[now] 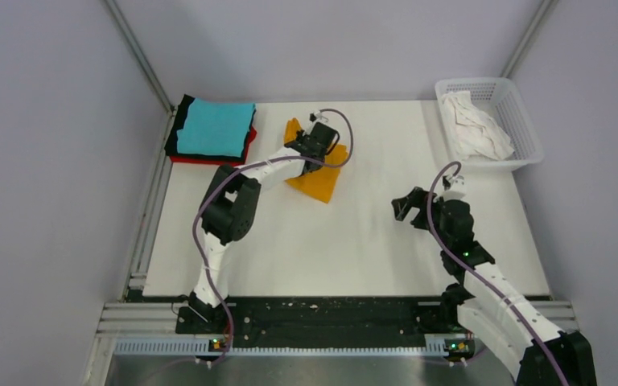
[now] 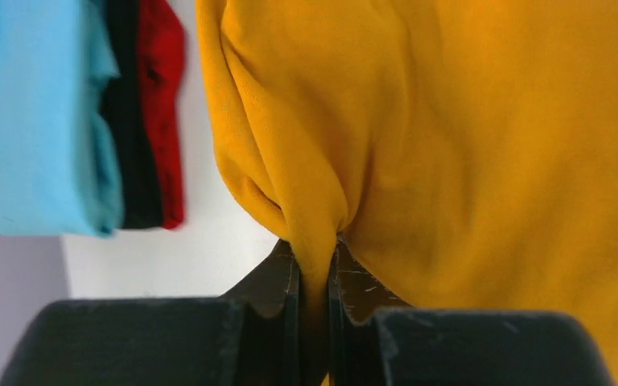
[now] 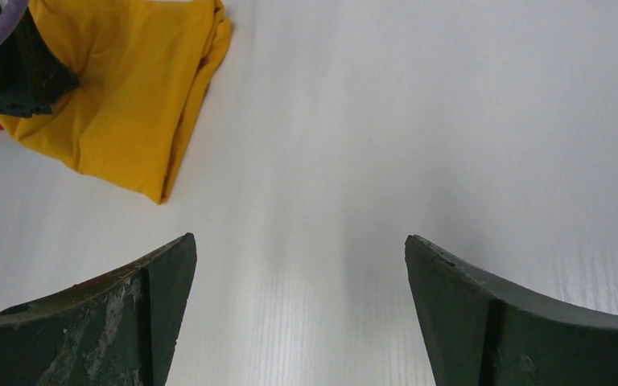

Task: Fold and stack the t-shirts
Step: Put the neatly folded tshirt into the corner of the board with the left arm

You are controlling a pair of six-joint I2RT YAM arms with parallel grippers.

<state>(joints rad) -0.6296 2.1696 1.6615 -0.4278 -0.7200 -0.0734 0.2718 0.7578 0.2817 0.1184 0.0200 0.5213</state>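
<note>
From the overhead view, my left pincer (image 1: pixel 319 138) was reaching to the far-left part of the white desk (image 1: pixel 354 233), shut tight on a fold of the orange shirt (image 1: pixel 322 183). The left wrist camera showed its two dark fingers nearly meeting, with a thin ridge of soft, matte knit bunched between them and creases fanning away from the pinch. The orange shirt looked partly folded, a rough oblong whose long axis ran diagonally from far-left to near-right. Part of it lay on the desk, and I could not tell how much was lifted. Just to its left, in the far-left corner, sat the stack: a flat, square-folded cyan shirt (image 1: pixel 216 127) on top, with the edges of a black shirt (image 1: pixel 179 129) and a red shirt (image 1: pixel 209 160) showing beneath. I judged the coming move to be a short carry leftward onto that stack, and the left arm was plainly the nearer one. My right pincer (image 1: pixel 406 205) hung wide open and empty over bare desk, well apart from the orange shirt and pointing toward it. A crumpled white shirt (image 1: pixel 471 129) lay in the mesh basket (image 1: pixel 525 121) at the far-right corner, not yet folded.
</note>
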